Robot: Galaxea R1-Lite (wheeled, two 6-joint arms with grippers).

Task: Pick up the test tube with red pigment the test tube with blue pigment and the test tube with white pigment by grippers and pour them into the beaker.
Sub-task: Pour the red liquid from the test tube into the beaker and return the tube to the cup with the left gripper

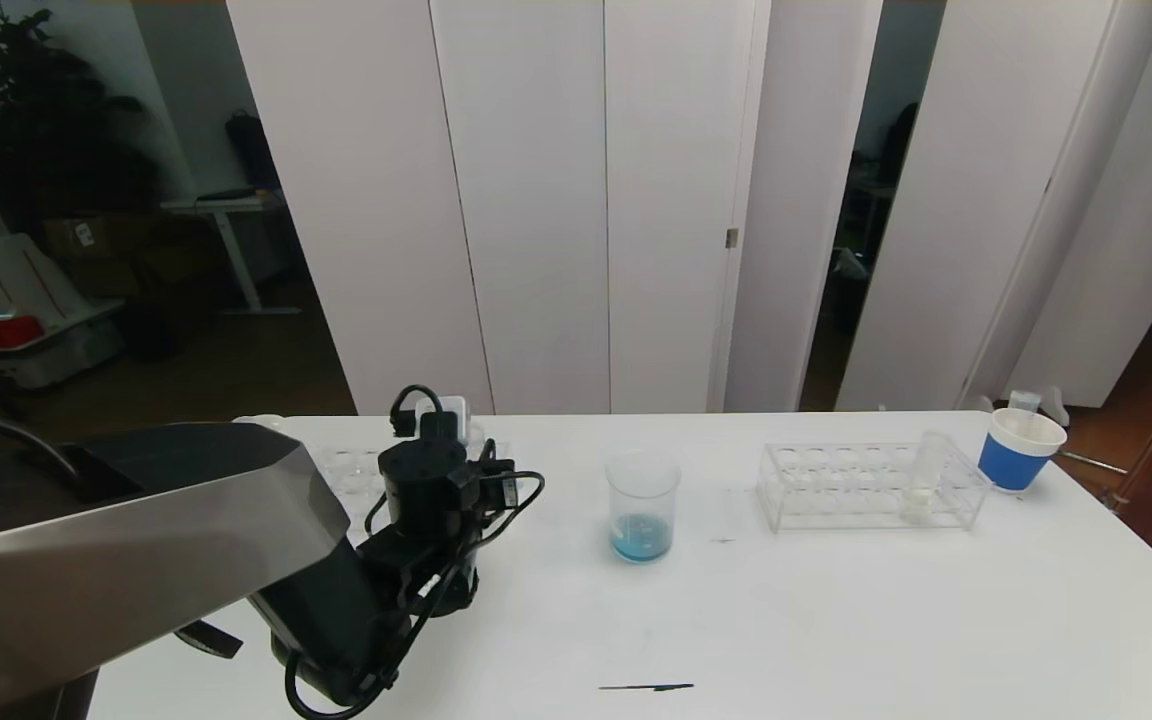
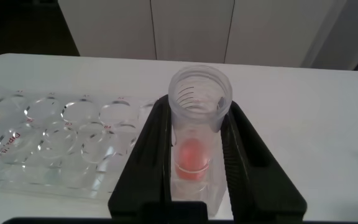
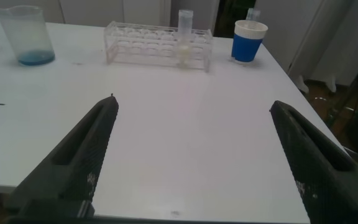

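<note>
left of the beaker, the left end effector is clamped on the red-pigment test tube: light, smooth, fragile, best gripped mid-body. right end effector gapes wide, holding nothing.

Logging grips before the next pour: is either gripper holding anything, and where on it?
The left gripper clamps the red-pigment tube on its upper body, above the liquid. The right gripper is open, holding nothing.
</note>
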